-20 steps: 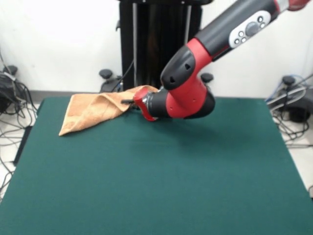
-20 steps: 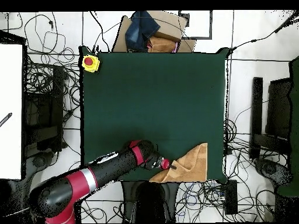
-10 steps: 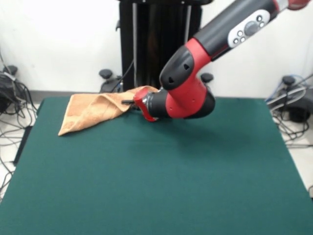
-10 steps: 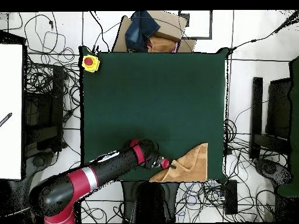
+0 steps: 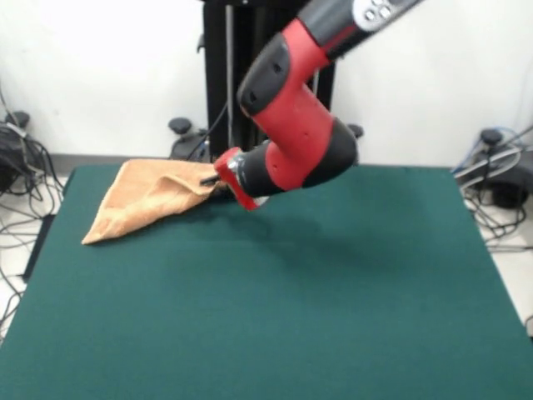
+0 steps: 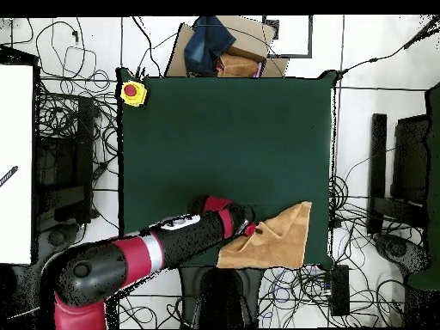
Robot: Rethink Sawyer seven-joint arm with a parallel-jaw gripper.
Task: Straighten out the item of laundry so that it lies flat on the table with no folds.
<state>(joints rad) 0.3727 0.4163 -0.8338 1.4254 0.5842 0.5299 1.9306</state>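
Front view: the gripper (image 5: 210, 177) is clamped on one raised corner of the towel (image 5: 141, 202), which trails folded to a point on the table (image 5: 275, 317) near its far corner. Overhead view: the towel (image 6: 273, 245) lies bunched beside the table (image 6: 223, 137) edge. Judgement: draw the held corner slowly toward open felt, keeping it low so friction unfolds the layers.

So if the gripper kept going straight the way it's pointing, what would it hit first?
The towel: the gripper already sits at its raised edge, pointing along the cloth. Whether it grips the towel is unclear.
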